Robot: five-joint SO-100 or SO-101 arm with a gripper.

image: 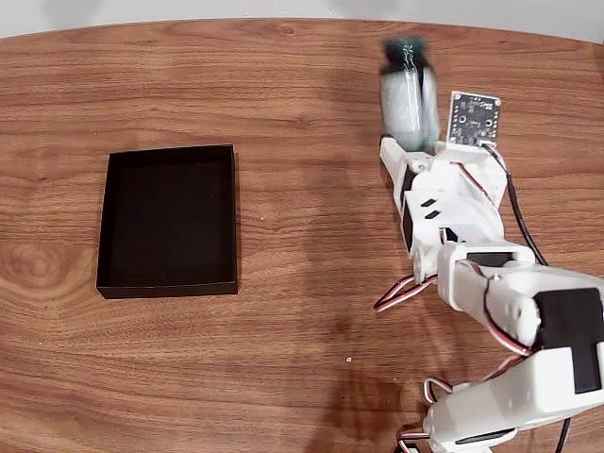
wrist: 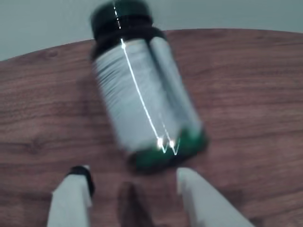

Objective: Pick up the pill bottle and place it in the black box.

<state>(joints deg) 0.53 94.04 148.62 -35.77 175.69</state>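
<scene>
Across the whole fixed view spreads a brown wooden table (image: 283,330) with a curved far edge, and it carries everything else but the pill bottle. On its right side stands the white arm (image: 491,293), its joints running from the lower right corner up toward the far edge, with thin red and white wires (image: 401,293) looping out at its left and a small circuit board (image: 474,119) mounted beside its wrist. To the left, well apart from the arm, lies the black box (image: 106,226), a shallow matte tray flat on the wood with nothing in it.

Near the far edge of the table the pill bottle (image: 406,104) is in the air, blurred in both views. In the fixed view its long axis runs roughly away from the arm, with the dark green cap at the far end, toward the table's edge. The wrist view shows the pill bottle (wrist: 142,104) slightly tilted, the cap up and to the left, the base down and to the right, the pale label facing the camera with a bright streak along it.

The gripper (wrist: 135,182) has its two white fingers (wrist: 71,203) spread apart at the bottom of the wrist view. The bottle's base lies just beyond the fingertips, in line with the gap between them, and neither finger clasps it; whether a tip touches the base, the blur keeps from telling.
</scene>
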